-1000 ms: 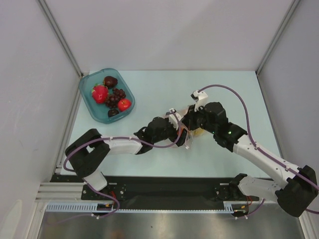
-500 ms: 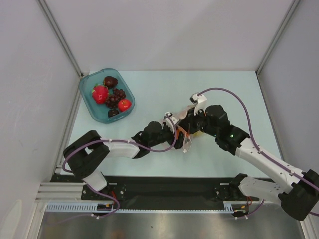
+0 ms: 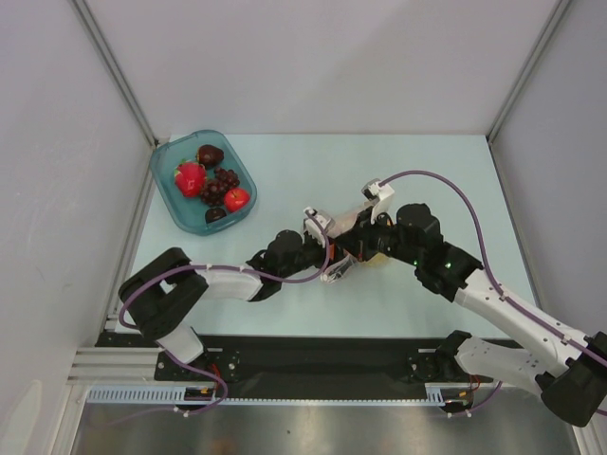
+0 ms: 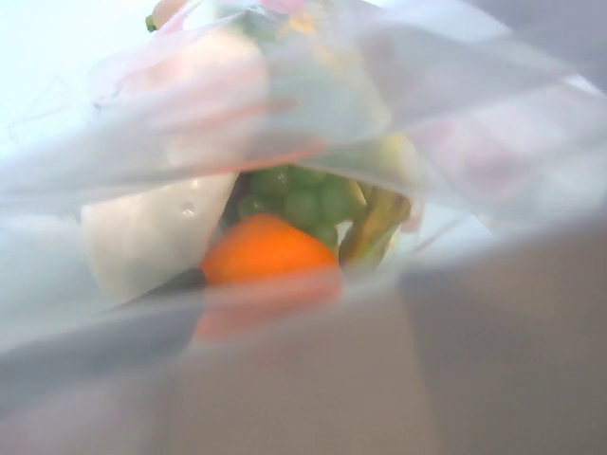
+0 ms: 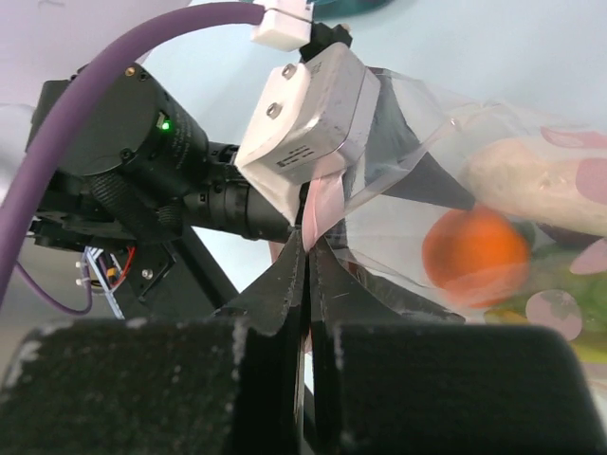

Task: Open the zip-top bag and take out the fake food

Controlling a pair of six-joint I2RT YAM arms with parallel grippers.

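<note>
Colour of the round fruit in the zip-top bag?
The round fruit is orange; clearest in the left wrist view, under the green grapes.

table (image 3: 313, 171): pale blue-green, flat | far left corner: teal tray (image 3: 163, 185) sits on it, toy fruit (image 3: 211, 185) inside | middle: clear zip-top bag (image 5: 417, 142), can't tell if it touches the table

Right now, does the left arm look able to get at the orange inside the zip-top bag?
Probably yes. The right gripper pinches the zip-top bag, and the open left gripper faces into it. The orange lies nearest, before the grapes, though blurred plastic close to the camera may partly cover it.
</note>
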